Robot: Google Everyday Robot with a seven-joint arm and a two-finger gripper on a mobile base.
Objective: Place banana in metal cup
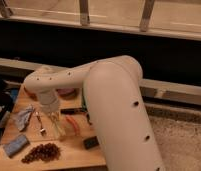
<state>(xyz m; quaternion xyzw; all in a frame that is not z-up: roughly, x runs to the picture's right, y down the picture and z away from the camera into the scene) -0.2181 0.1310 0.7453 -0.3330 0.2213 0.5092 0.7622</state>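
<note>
Your pincer point(55, 123) pinches the banana point(58, 131) low over the table point(69, 153), and because it looks light, soft and slippery, you should hold its middle gently.

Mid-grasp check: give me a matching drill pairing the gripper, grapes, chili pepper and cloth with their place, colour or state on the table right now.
Things:
1. gripper
2. grapes
3. chili pepper
4. cloth

Descriptions:
A. dark cluster near the front edge of the table
B. red-orange, just image-right of the gripper
C. shut, holding the banana above the table
D. grey-blue, crumpled, image-left of the gripper

Pairs: 1-C, 2-A, 3-B, 4-D
</note>
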